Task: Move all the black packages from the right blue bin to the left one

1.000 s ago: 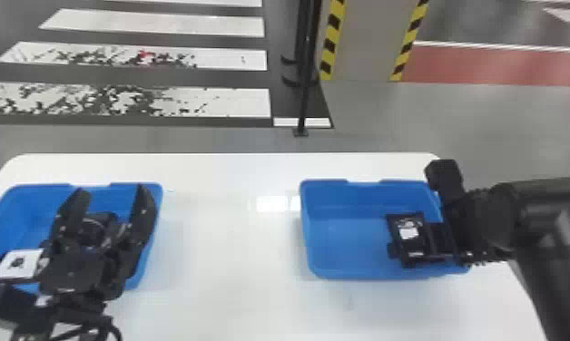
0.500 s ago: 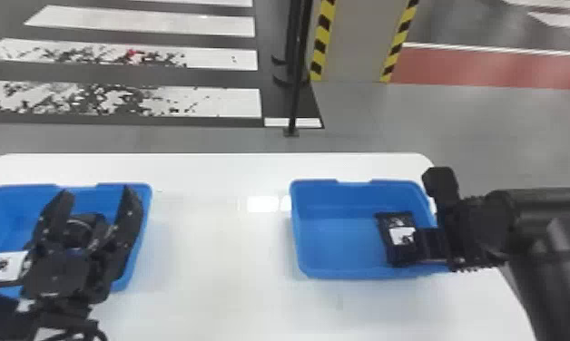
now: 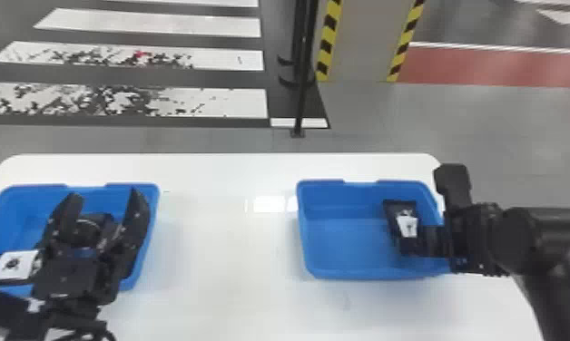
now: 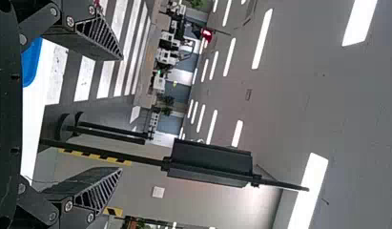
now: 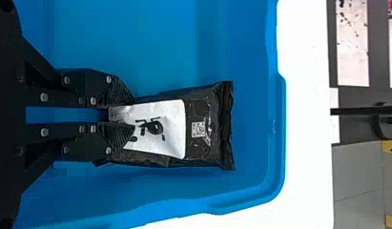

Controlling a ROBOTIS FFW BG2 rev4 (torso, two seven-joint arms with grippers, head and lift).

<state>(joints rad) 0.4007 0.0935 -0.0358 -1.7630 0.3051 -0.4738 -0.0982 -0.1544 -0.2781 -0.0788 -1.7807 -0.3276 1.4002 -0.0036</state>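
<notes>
Black package [image 5: 203, 152] at 3 o'clock in the right bin [image 3: 356, 273], near end pinched by the right gripper [image 5: 133, 114], fingers narrowly parted. Labelled package [image 3: 12, 266] at 8 o'clock in the left bin [image 3: 21, 199]. Left gripper [image 4: 121, 113] wide open, empty. Likely one transfer left.

Head view: the left arm [image 3: 7, 313] enters at lower left, the left gripper [image 3: 105, 196] pointing up the frame, fingers spread wide. The right arm [image 3: 565, 222] enters from the right edge, the right gripper [image 3: 427, 241] directed leftward, its fingers close together in the wrist view
</notes>
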